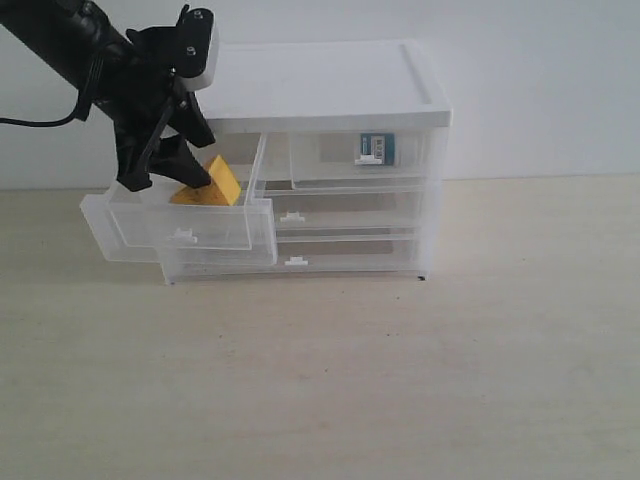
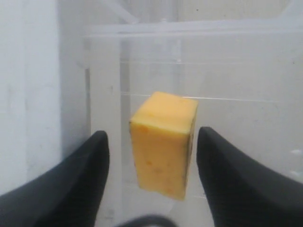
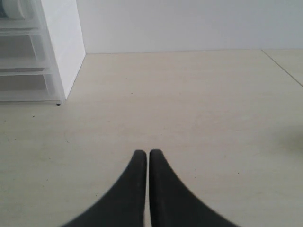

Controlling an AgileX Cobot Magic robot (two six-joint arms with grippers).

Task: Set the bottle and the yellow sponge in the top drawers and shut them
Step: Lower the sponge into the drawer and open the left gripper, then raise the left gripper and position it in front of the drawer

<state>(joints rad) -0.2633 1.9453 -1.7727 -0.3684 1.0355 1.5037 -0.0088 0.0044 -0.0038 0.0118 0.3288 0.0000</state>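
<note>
Mustard-yellow yellow sponge (image 2: 163, 142), blocky wedge with a dark-smudged edge, resting inside the pulled-out top left drawer (image 1: 150, 225). Flanked by the left gripper (image 1: 165, 178), fingers half open. Bottle (image 1: 378, 148) within the closed top right drawer (image 1: 330, 175). Right gripper (image 3: 148, 153) pinched together over the table (image 3: 199, 104).

Yellow sponge (image 1: 215, 182): mustard-yellow, with a thin dark streak along one edge in the left wrist view. Top drawers (image 1: 185, 228): clear, colourless plastic with small white handles. Bottle (image 1: 379, 146): teal-and-white label, seen through a clear drawer front. Cabinet (image 1: 320, 85): white top over a translucent body. Left tool (image 1: 168, 184) and right tool (image 3: 147, 153): plain black. Tabletop (image 1: 400, 380): pale beige with faint wood-grain streaks. Wall (image 1: 540, 80): plain off-white.
</note>
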